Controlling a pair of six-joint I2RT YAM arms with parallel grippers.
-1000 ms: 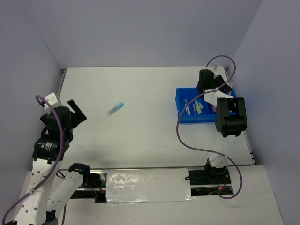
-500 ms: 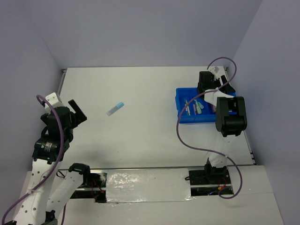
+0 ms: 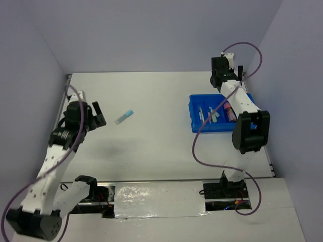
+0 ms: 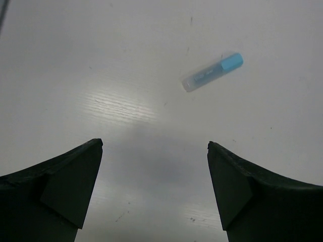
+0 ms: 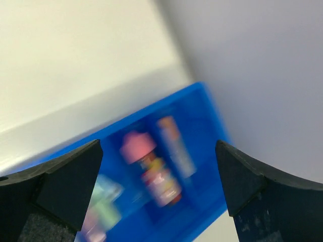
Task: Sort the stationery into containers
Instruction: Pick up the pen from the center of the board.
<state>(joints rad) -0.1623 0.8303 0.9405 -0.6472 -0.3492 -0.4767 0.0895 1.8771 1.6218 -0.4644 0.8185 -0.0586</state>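
The left fingers stand wide apart and empty, high over the white worktop. A blue-capped stick lies flat ahead of them and a little to the right in the wrist view, near them but not between them. It lies alone, at an angle, well apart from the blue tray at the worktop's far right.

On that side the right fingers are likewise parted and hold nothing. They hang above the tray's far end, looking down on a pink-capped bottle and an orange stick lying side by side in neighbouring compartments. Blurred green pieces lie in the compartments beyond. From overhead the tray holds several more thin items, too small to name.

The sorting appears nearly finished. The blue-capped stick looks to be the only piece outside the tray, and the step in hand seems to be the left arm's approach to collect it. The next move would call for bringing the left fingers forward and slightly right until they straddle the stick. The wrist would need turning so that they close across its narrow width rather than along its length, then a drop to the worktop before closing. A long carry across to the tray would follow.
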